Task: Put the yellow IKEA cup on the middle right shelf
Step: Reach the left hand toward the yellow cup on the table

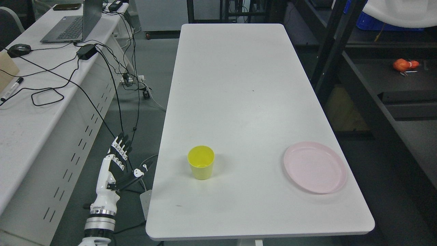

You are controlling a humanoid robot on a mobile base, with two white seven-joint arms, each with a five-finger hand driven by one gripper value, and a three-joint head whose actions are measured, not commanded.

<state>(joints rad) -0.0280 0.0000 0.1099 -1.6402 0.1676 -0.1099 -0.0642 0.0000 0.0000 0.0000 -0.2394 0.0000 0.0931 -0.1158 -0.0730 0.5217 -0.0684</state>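
Observation:
A yellow cup (201, 162) stands upright and empty on the white table (239, 85), near the front left. My left hand (120, 158) hangs in the gap left of the table, fingers stretched out and thumb spread, holding nothing. It is well apart from the cup, to its left. The dark shelf unit (375, 85) stands to the right of the table. My right arm does not show.
A pink plate (314, 167) lies on the table's front right. An orange object (404, 64) rests on a shelf at the right. A second white desk (30, 102) at the left carries a laptop (73, 24), cables and a marker; cables hang near my left hand.

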